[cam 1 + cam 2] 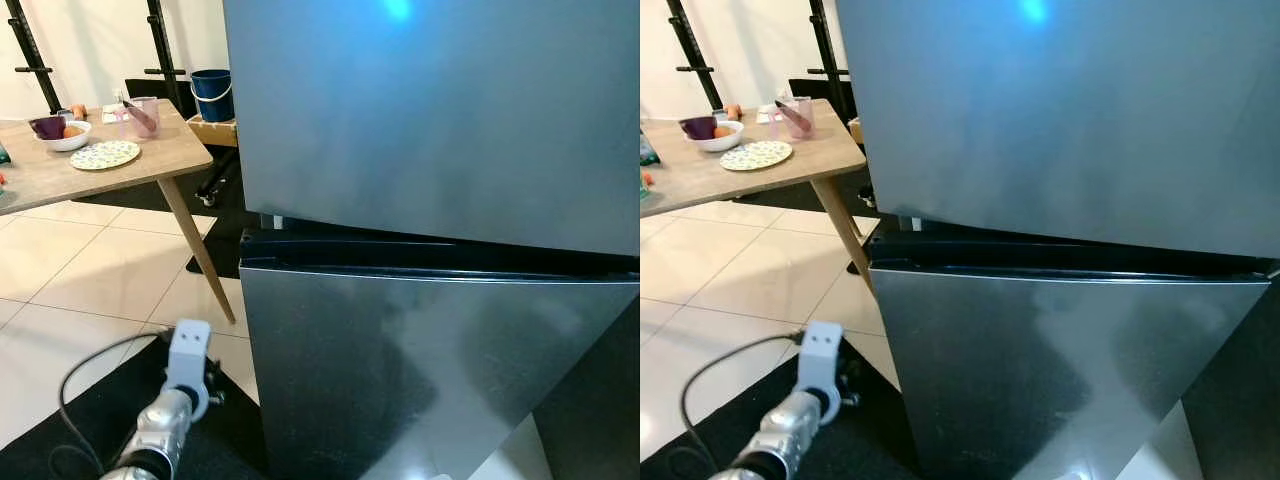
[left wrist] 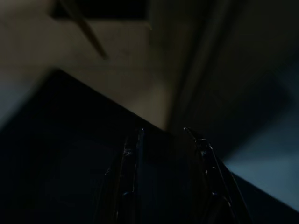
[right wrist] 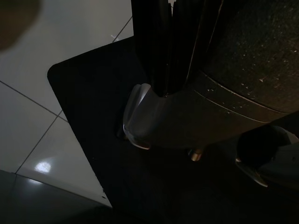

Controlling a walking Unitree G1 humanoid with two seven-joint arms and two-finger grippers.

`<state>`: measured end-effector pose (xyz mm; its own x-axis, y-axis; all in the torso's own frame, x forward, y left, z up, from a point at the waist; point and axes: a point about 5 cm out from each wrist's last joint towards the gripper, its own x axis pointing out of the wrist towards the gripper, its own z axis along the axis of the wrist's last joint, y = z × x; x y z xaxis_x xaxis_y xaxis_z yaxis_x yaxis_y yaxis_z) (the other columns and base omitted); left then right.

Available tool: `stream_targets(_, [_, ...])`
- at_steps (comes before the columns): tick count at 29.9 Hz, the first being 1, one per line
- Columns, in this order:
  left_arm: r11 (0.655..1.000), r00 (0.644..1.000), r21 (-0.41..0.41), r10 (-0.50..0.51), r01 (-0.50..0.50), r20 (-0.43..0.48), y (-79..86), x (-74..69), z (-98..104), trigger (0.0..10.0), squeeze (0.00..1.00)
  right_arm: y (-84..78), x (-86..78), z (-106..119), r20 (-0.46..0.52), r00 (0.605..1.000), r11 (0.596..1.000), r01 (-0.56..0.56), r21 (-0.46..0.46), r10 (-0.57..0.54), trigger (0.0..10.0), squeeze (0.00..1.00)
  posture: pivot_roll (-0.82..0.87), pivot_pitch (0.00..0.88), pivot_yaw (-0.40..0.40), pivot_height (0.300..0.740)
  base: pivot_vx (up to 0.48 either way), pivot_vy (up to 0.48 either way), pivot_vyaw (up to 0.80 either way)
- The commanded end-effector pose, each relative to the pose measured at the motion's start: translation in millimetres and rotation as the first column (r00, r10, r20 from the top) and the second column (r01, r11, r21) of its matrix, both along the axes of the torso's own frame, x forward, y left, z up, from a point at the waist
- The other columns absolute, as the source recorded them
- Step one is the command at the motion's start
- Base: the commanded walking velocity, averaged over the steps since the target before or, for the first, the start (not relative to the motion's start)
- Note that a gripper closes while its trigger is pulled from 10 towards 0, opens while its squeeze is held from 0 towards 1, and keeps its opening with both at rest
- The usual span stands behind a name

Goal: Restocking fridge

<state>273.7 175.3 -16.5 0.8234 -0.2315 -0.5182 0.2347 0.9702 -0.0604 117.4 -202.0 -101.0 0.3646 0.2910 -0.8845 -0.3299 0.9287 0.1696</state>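
The steel fridge (image 1: 430, 200) stands close ahead, lower door slightly ajar, on a black mat (image 1: 90, 415) over pale tile floor (image 1: 70, 280). The left gripper (image 2: 163, 140) hangs low beside it, fingers parted, empty. The right gripper (image 3: 170, 42) points floorwards, fingers together, holding nothing. A wooden table (image 1: 60, 170) stands left with a patterned plate (image 1: 104, 154). No readable writing.

A light wooden tabletop (image 1: 60, 172) carries a round patterned plate (image 1: 105, 154), a white bowl (image 1: 64, 135) and a pink plastic jug (image 1: 142, 115); behind stands a blue bucket (image 1: 212, 93)

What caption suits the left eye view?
Robot faces a grey fridge with its lower door ajar, left arm low, wooden table beside.
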Motion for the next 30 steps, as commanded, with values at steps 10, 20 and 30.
stream_targets(10, [0.948,0.952,-0.121,-0.28,0.295,0.126,-52.6,0.7,13,10.0,0.0,1.6,-11.0,-3,-0.049,0.999,1.0,-0.017,0.008,0.017,10.0,0.0,-0.07,0.006,-0.006,0.74,0.0,0.0,0.0])
stream_targets(20, [0.955,0.905,0.052,-0.295,0.293,0.307,-46.4,23.2,45,10.0,0.0,3.3,-11.0,-4,-0.048,0.999,1.0,-0.016,0.014,0.016,10.0,0.0,-0.07,0.003,0.0,0.74,0.0,0.0,0.0])
stream_targets(30, [0.959,0.87,0.163,-0.279,0.231,0.407,-27.8,46.7,75,10.0,0.0,4.2,-12.5,-4,-0.05,0.999,1.0,-0.009,0.016,0.009,10.0,0.0,-0.08,0.009,-0.001,0.74,0.0,0.0,0.0])
